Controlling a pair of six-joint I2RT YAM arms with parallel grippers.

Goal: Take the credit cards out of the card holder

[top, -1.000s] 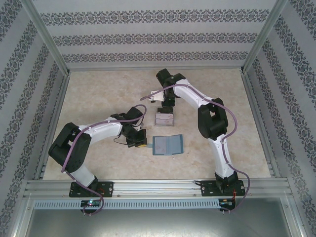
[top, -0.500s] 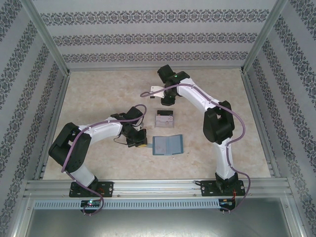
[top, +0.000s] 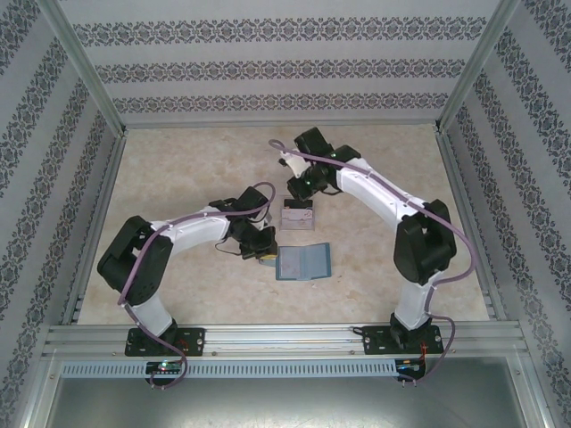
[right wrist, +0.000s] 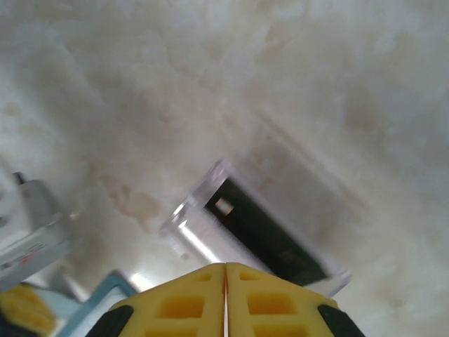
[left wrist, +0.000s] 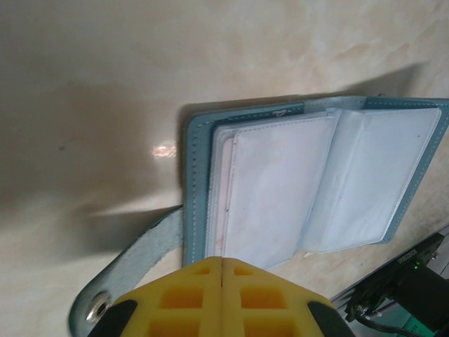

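Note:
The teal card holder (top: 303,262) (left wrist: 309,182) lies open on the table, its clear sleeves up and its strap tab (left wrist: 137,267) off the left edge. A pinkish-white credit card (left wrist: 220,200) shows at the edge of its left pocket. My left gripper (top: 267,257) (left wrist: 222,260) is shut with nothing between the fingers, its tips at the holder's left edge. A dark credit card (right wrist: 270,235) lies in the clear plastic box (top: 297,215) (right wrist: 189,225) just beyond the holder. My right gripper (top: 297,188) (right wrist: 226,265) hovers over the box's far side, shut and holding nothing.
Patterned walls and metal rails (top: 98,223) enclose the beige table (top: 178,178) on the left, back and right. The holder's teal corner (right wrist: 105,298) shows in the right wrist view. Both arms reach toward the middle, with bare table on either side.
My right gripper has closed its jaws above the box and its elbow has swung to the right. The left gripper has edged right, up to the card holder's edge.

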